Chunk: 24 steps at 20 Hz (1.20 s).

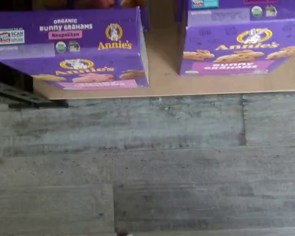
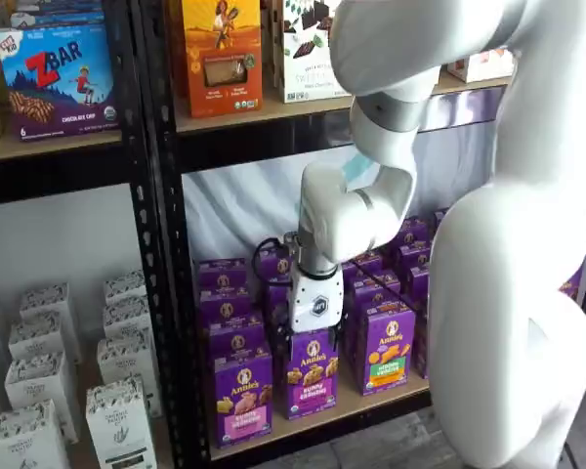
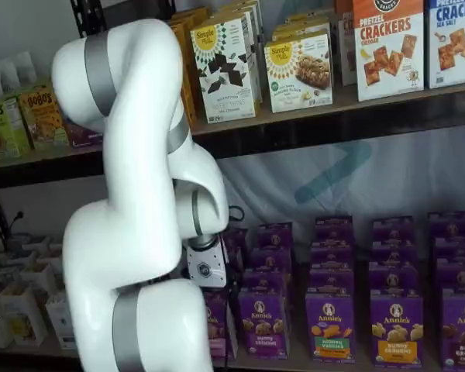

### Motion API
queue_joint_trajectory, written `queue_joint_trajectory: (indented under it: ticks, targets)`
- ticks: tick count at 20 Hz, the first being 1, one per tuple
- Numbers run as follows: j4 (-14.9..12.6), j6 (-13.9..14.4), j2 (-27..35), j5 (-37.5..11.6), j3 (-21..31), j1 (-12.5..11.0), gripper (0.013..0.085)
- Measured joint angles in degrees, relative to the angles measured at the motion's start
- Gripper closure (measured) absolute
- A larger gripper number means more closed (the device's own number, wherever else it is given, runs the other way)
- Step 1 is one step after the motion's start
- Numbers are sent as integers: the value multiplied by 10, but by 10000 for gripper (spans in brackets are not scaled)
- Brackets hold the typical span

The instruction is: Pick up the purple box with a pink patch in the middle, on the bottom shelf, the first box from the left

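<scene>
The purple box [image 1: 71,49] stands upright at the left end of the bottom shelf [image 1: 162,73], a tan board. The pink patch [image 1: 65,35] on its top reads "Neapolitan", and a pink band crosses its front. It also shows in a shelf view [image 2: 242,396] and, half hidden by the arm, in a shelf view [image 3: 217,325]. My gripper [image 2: 314,334] hangs in front of the shelf, above the neighbouring Bunny Grahams carton [image 2: 311,384], right of the purple box. Only its white body shows plainly, in both shelf views [image 3: 205,267]; the fingers do not show plainly.
A purple carton with a green-and-orange patch [image 2: 386,350] stands further right, with more purple cartons behind. A black rack upright [image 2: 161,244] stands left of the purple box, with white cartons [image 2: 117,420] beyond it. Grey plank floor [image 1: 147,162] lies below the shelf's front edge.
</scene>
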Motion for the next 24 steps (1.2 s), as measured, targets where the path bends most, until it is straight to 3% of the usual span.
queue_joint_trajectory:
  ticks: [10,24]
  targets:
    - [-26,36,72,10,-81,11,130]
    - [-8,24,181,33,-212,16,130]
